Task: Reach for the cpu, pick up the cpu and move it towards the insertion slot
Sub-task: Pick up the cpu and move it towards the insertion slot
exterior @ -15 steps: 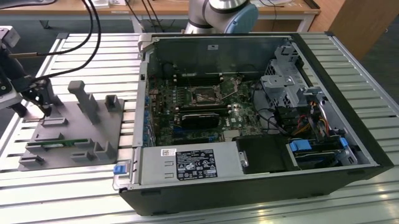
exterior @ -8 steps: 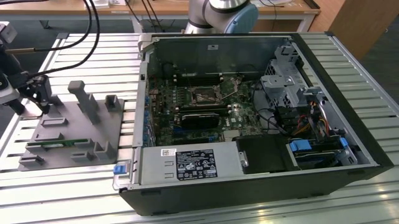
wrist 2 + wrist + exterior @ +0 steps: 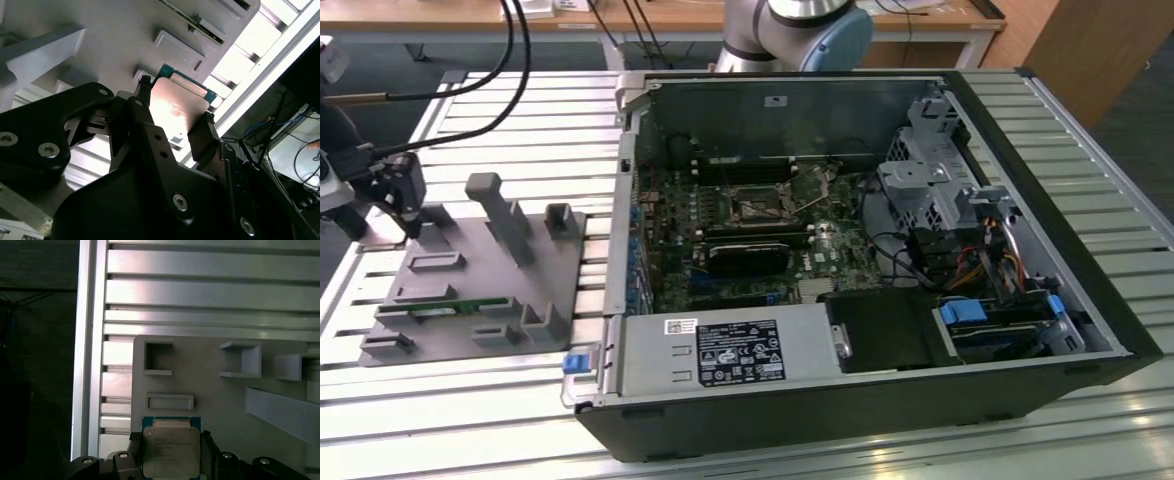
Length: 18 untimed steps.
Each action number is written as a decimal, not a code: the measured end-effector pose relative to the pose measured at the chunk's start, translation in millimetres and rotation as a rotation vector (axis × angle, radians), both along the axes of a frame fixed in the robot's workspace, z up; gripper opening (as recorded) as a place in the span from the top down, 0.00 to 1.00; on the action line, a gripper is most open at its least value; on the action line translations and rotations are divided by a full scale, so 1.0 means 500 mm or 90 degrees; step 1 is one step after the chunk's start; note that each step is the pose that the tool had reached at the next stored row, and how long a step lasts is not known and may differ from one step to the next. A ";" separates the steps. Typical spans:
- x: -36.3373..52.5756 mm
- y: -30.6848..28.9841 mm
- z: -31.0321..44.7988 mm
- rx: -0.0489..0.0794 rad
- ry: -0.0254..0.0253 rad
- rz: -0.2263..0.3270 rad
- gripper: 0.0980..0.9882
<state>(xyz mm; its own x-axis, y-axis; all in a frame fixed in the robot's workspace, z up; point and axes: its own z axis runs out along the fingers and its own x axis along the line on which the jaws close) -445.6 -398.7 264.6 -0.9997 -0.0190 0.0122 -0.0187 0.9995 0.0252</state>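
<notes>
The jaws stood closed in on the cpu, one black finger against each of two opposite edges, so the chip sat squarely between them with its silver top left uncovered. Gripping by the edges made sense: it kept the fingers off the flat faces and held the chip level, as it would need to be for seating in a socket. In both wrist views the fingers looked to be touching the chip's rim with no gap, so I judged the grip to be made. The chip had come clear of its seat.

Directly under and just ahead of the jaws lay the grey fixture plate, with shallow square and oblong pockets moulded into it. These pockets evidently kept each part in a known spot for pick-up. A green memory stick lay in one pocket of the plate, apart from the jaws. The plate rested on the slatted metal surface.

The insertion slot, a dark square with a bright frame, sat on the board inside the open computer case, well apart from the jaws and across the surface from them. As things lay, the carry towards it had hardly begun.
</notes>
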 end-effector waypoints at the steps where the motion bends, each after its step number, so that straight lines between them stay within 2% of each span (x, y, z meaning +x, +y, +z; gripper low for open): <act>1: 0.000 0.000 0.002 0.000 0.0000 0.000 0.50; 11: 0.000 0.000 0.039 0.000 0.0001 0.000 0.50; 18: 0.000 0.001 0.059 0.000 0.0000 0.000 0.50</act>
